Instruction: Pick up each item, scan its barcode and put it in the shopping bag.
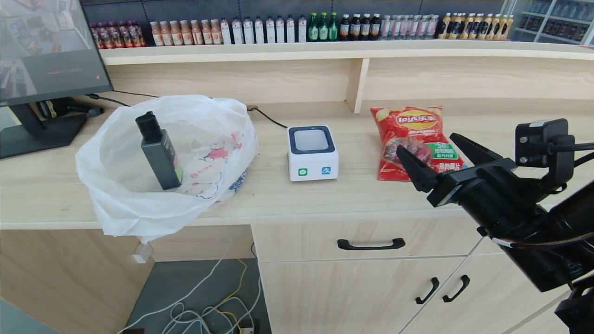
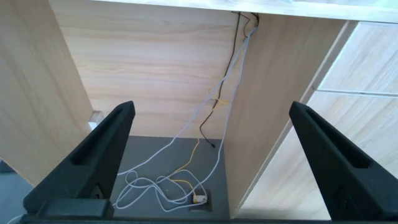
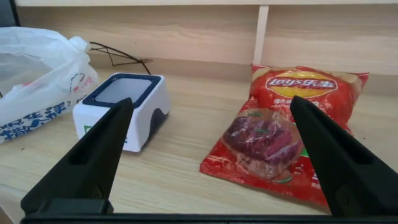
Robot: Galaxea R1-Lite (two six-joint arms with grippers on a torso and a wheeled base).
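Landmark, midway along the light wooden counter: small white box-shaped scanner with a dark blue-rimmed pale top.

Left of the scanner, near but apart: crumpled white thin-plastic shopping bag, mouth open upward, one fold hanging over the counter's front edge. Inside it, standing with a slight lean: dark grey rectangular bottle with a black cap.

Right of the scanner, apart from it: red crisp packet, lying flat, face up.

Farther right of the scanner and nearer the counter's front edge: black right gripper, jaws spread wide, holding nothing, pointed at the packet without touching it.

Lower than the scanner, below counter level: black left gripper, jaws likewise wide apart and empty, facing the open recess under the counter, with loose white, yellow and black cables on its floor.

Behind the scanner, on the raised back shelf: long row of drink bottles.

Far left of the scanner: dark monitor on a black stand.
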